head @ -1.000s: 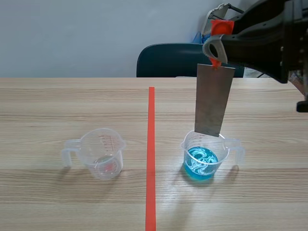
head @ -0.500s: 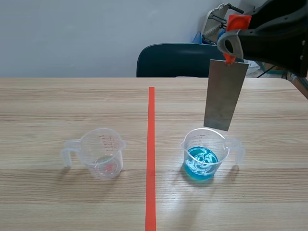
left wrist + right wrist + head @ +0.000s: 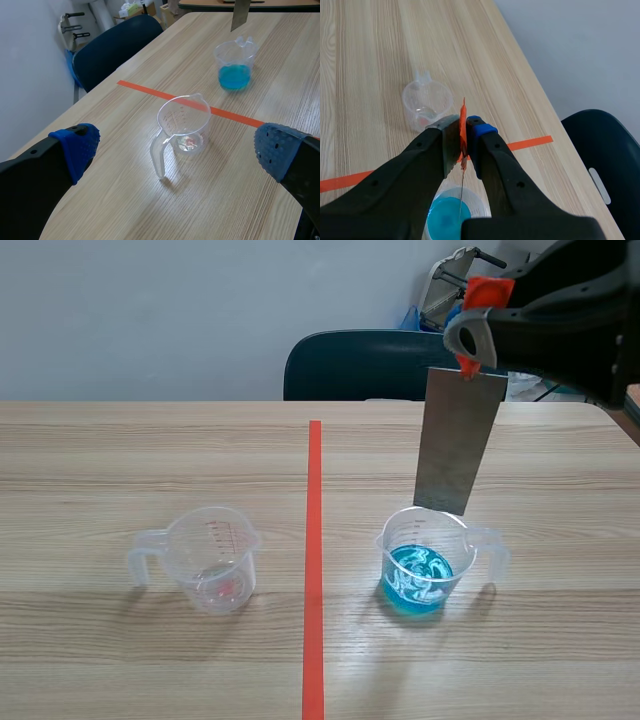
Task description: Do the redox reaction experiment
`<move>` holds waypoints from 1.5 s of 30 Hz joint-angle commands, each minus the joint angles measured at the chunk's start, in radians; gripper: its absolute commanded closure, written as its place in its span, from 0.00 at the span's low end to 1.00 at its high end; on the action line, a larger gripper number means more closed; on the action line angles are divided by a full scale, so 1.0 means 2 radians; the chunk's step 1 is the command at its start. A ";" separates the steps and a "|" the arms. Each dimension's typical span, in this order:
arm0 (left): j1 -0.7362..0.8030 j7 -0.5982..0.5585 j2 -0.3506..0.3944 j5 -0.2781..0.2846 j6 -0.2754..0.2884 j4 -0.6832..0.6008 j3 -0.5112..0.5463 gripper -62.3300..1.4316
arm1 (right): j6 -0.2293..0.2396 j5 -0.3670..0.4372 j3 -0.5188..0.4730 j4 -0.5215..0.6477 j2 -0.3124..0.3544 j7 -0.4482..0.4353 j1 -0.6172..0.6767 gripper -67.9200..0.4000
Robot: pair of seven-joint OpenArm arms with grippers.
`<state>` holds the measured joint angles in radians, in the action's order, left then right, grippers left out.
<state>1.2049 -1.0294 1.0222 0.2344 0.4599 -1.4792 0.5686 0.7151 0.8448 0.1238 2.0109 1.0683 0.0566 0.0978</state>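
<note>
Altogether two cups, one metal plate in the clenched right tool; left tool released.

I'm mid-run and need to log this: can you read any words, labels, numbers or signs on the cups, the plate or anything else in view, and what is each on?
No text can be read in any view.
Clear measuring cup: red graduation marks and figures on its wall, too small to read.
Cup of blue liquid: no markings visible.
Metal plate, held in the right gripper: bare, no print or label.
</note>
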 commanded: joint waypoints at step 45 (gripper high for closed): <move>-0.003 0.001 -0.001 0.004 -0.001 -0.004 0.005 0.00 | 0.008 -0.002 -0.007 0.002 -0.008 -0.004 -0.013 0.98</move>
<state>1.2049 -1.0149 1.0222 0.2344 0.4599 -1.4792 0.5686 0.7303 0.8337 0.1238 2.0109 1.0470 0.0639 0.0917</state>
